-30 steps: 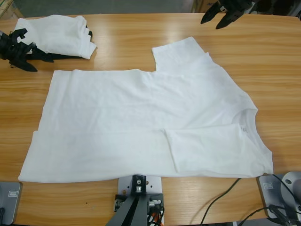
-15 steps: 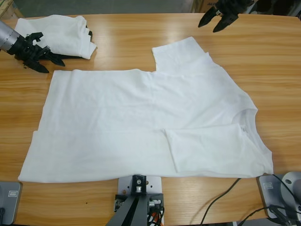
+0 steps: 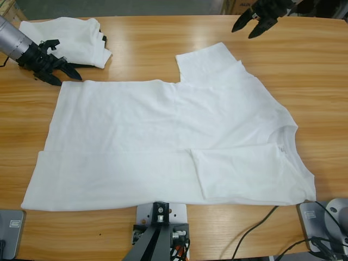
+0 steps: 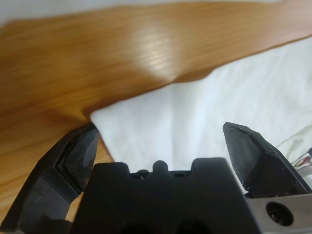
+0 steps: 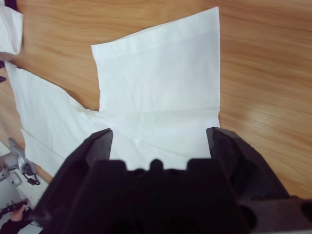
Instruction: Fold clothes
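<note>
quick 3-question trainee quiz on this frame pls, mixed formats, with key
1. True or false: the left gripper is shut on the T-shirt.
2. Which T-shirt part does the right gripper face in its wrist view? A) hem B) far sleeve C) collar
3. Fill in: the folded white garment lies at the table's far ____ corner in the high view.

Key: 1 false, jaws open, at the shirt's corner. 2 B. 3 left.
</note>
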{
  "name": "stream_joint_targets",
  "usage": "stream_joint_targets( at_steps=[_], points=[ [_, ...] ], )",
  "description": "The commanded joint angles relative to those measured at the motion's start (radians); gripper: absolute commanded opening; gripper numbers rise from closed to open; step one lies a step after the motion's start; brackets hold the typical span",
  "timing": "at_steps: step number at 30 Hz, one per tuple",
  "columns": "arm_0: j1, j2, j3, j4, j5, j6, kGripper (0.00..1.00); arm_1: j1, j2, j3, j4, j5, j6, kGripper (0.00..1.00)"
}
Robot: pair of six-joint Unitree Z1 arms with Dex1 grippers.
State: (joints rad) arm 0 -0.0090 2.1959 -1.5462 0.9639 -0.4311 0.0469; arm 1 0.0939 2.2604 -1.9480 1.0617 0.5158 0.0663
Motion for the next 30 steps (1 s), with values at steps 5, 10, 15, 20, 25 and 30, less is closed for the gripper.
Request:
stream_joint_targets(
  at_steps=[5, 10, 15, 20, 25, 30],
  points=[
    [-0.020, 0.095, 0.000, 0.021, 0.057, 0.007, 0.457, -0.018, 0.056, -0.005, 0.009, 0.015, -0.019, 0.784],
    [-0.024, 0.107, -0.012, 0.021, 0.063, -0.012, 0.305, -0.023, 0.058, -0.005, 0.009, 0.018, -0.019, 0.780],
    [-0.025, 0.115, -0.017, 0.020, 0.065, -0.012, 0.000, -0.026, 0.060, -0.004, 0.009, 0.020, -0.019, 0.780],
    [-0.027, 0.117, -0.021, 0.021, 0.064, -0.021, 0.000, -0.026, 0.060, -0.005, 0.009, 0.021, -0.019, 0.780],
    [-0.033, 0.117, -0.018, 0.021, 0.065, -0.025, 0.000, -0.026, 0.059, -0.003, 0.009, 0.021, -0.019, 0.780],
    [-0.064, 0.106, -0.018, 0.021, 0.062, -0.018, 0.000, -0.037, 0.060, -0.005, 0.009, 0.023, -0.019, 0.780]
  ],
)
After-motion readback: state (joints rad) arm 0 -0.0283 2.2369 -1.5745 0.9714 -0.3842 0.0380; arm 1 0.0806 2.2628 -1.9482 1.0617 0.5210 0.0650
